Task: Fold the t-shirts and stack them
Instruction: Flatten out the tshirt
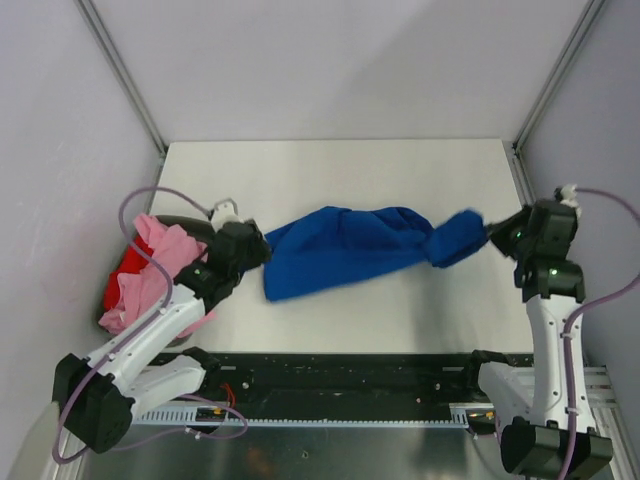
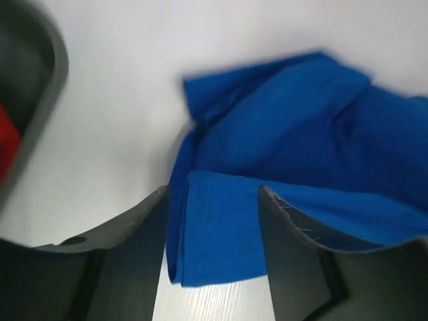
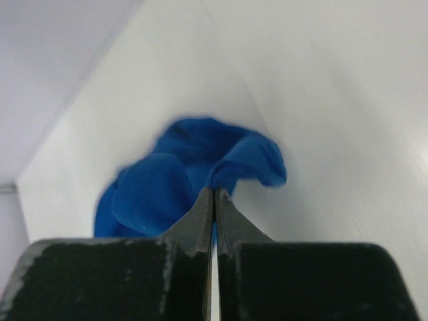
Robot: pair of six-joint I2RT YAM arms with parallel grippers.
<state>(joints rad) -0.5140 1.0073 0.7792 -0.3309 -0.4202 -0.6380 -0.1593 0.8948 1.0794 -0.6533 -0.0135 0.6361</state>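
Overall, the surface is a white table (image 1: 330, 170) closed in by pale grey-lilac walls (image 1: 340, 60), with a metal frame post (image 1: 120, 75) running to each far corner and a black rail (image 1: 340, 375) along the near edge.

At the left edge of the table, a pink t-shirt (image 1: 160, 250) lies crumpled over a red t-shirt (image 1: 122, 280), partly under the left arm. In the left wrist view a dark curved rim (image 2: 47, 87) with red beside it shows at the far left. I cannot tell whether it is a container.

The left gripper (image 1: 262, 252) sits at the left end of the blue t-shirt (image 1: 340, 250). Its fingers stand apart, and a folded edge of blue cloth shows between them, not pinched.

The blue t-shirt stretches across the middle of the table as a loose, bunched band, narrowing and twisting toward the right.

The right gripper (image 1: 492, 232) has its fingers pressed together on that narrow right end, a sliver of blue caught between the tips.
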